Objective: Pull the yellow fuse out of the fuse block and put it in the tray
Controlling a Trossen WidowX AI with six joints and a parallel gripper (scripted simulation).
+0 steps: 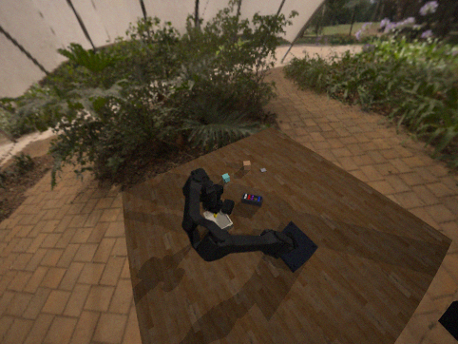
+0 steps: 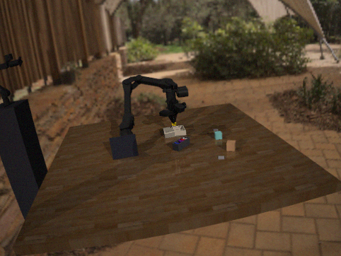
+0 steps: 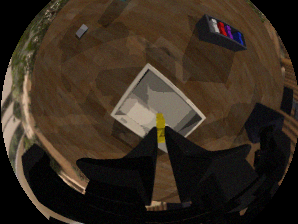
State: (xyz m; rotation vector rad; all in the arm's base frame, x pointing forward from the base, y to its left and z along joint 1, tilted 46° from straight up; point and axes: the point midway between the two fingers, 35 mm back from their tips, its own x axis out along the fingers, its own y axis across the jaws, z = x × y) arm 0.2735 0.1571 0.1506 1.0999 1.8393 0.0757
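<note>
My gripper (image 3: 160,129) (image 2: 174,122) is shut on the yellow fuse (image 3: 160,121) (image 2: 174,124) (image 1: 216,216), which sticks out from between the fingertips. The fuse is above the pale tray (image 3: 194,121) (image 2: 169,134) (image 1: 229,225), over its near part in the wrist view. The exact height over the tray floor is hard to tell. The dark fuse block (image 3: 220,42) (image 2: 181,146) (image 1: 252,201) stands apart from the tray, with white, red, purple and blue fuses in it. Nothing of the gripper touches the block.
A teal cube (image 1: 225,178) (image 2: 218,135) and an orange-brown cube (image 1: 246,165) (image 2: 230,145) stand beyond the block. Small grey pieces lie near them, one of them (image 3: 81,31) left of the tray in the wrist view. The arm's dark base plate (image 1: 297,247) (image 2: 124,146) is on the wooden table.
</note>
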